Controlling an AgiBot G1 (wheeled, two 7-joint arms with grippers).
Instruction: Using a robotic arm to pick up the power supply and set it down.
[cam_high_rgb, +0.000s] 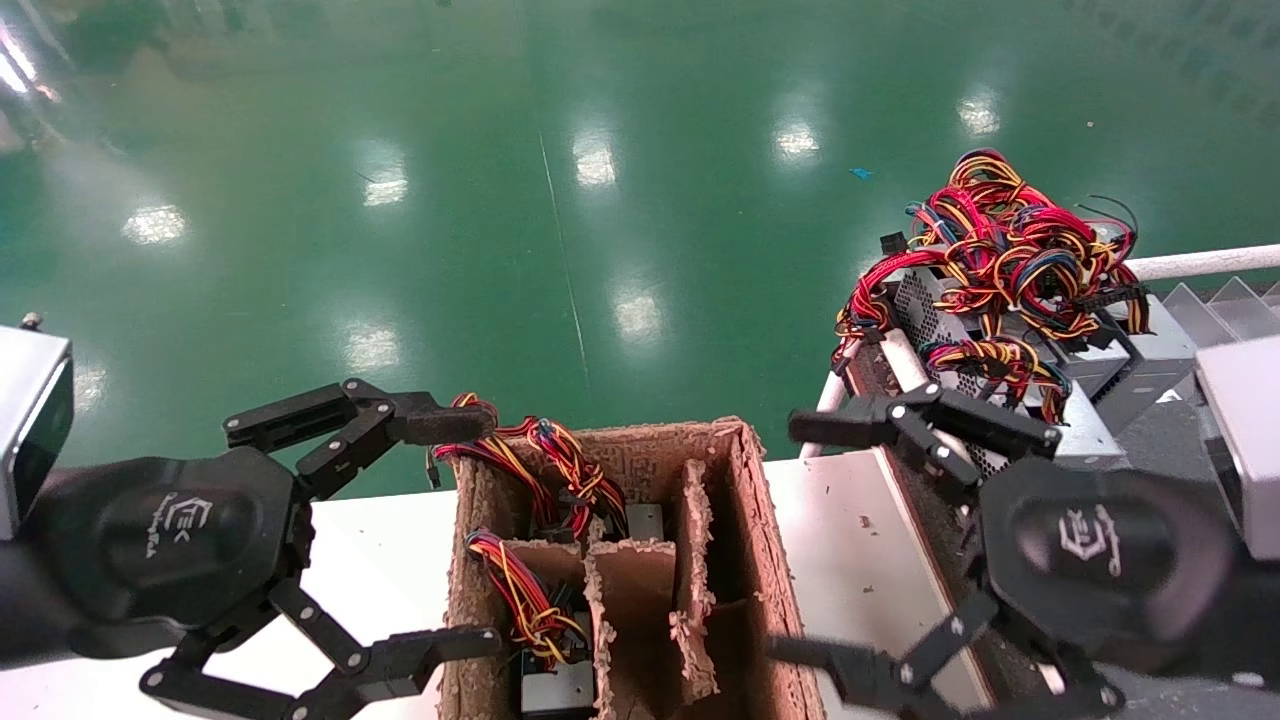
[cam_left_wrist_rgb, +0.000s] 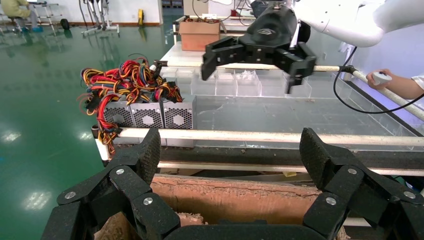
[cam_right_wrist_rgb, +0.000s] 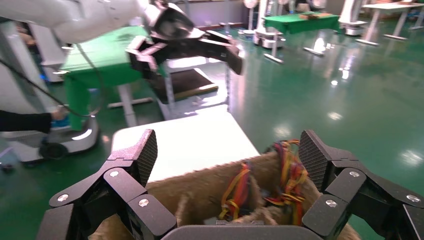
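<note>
Green floor — both grippers (cam_high_rgb: 455, 530) (cam_high_rgb: 810, 540) agape, empty

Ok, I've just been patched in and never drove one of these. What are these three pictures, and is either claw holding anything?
They come from one two-armed robot. The head view looks down from its head: the left end effector is at the left side of a brown cardboard box with dividers, and the right end effector is at the box's right side. Both are open and hold nothing. The other two pictures come from a camera on each wrist, looking out between that arm's own fingers; each also shows the other arm farther off. The box stands on a white table and already holds grey power supplies with coloured wires. More power supplies are stacked on a rack by the right arm, wires tangled on top.
</note>
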